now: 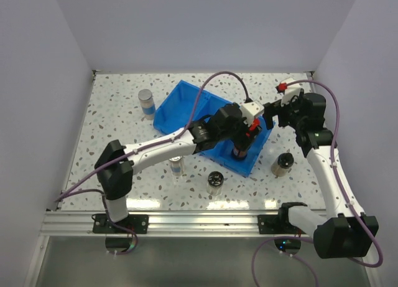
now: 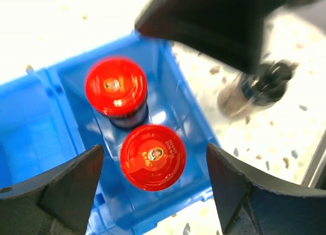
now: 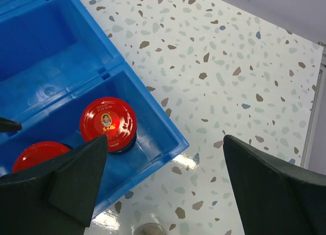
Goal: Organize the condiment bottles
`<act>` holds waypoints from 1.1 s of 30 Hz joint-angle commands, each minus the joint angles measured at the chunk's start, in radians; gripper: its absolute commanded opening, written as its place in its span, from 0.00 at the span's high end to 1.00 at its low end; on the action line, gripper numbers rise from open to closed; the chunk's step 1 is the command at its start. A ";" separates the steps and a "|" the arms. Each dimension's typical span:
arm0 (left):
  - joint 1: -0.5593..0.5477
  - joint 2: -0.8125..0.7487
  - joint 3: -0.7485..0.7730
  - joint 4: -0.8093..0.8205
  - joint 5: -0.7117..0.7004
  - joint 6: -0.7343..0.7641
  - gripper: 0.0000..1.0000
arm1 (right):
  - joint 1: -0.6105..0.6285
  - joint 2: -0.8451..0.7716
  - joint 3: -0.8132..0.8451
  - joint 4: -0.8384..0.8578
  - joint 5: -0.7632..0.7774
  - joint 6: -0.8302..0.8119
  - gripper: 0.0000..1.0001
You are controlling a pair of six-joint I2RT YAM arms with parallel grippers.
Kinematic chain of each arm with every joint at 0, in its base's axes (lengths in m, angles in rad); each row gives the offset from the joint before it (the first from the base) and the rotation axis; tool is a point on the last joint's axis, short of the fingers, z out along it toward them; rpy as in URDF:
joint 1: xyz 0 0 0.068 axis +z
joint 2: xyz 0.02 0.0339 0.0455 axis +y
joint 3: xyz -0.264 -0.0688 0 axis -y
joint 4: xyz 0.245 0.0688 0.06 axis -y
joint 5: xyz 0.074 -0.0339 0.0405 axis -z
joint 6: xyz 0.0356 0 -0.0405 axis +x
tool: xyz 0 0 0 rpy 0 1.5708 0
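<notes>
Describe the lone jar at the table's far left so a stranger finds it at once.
Start from the blue plastic bin in the middle of the speckled table. Just off its far left edge stands a small clear cylindrical jar with a silver-grey lid. No other jar stands on that far side of the bin.

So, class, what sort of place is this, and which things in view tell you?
Probably a robot lab test cell: plain white walls box in a speckled table, two arms are bolted to a metal rail, and a blue bin holds red-capped jars.
</notes>
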 commanded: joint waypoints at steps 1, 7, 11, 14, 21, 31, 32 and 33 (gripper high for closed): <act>-0.010 -0.158 -0.065 0.124 -0.015 0.044 0.14 | -0.018 -0.008 0.003 0.004 -0.069 -0.031 0.02; 0.013 -0.446 -0.335 0.245 -0.170 0.113 0.00 | -0.020 0.042 0.036 -0.145 -0.224 -0.199 0.01; 0.109 -0.642 -0.447 0.163 -0.199 0.124 0.00 | -0.020 0.025 0.040 -0.234 -0.270 -0.284 0.02; 0.195 -0.771 -0.542 0.115 -0.222 0.128 0.00 | -0.020 -0.017 0.039 -0.288 -0.246 -0.340 0.01; 0.220 -0.989 -0.781 0.101 -0.501 0.265 0.00 | -0.018 -0.015 0.080 -0.498 -0.129 -0.400 0.01; 0.220 -1.141 -0.886 0.139 -0.588 0.291 0.00 | -0.018 0.046 0.091 -0.653 0.076 -0.416 0.01; 0.220 -1.146 -0.889 0.142 -0.586 0.292 0.00 | -0.020 0.064 0.089 -0.661 0.081 -0.417 0.01; 0.220 -1.147 -0.890 0.142 -0.585 0.292 0.00 | -0.020 0.071 0.079 -0.667 0.084 -0.417 0.01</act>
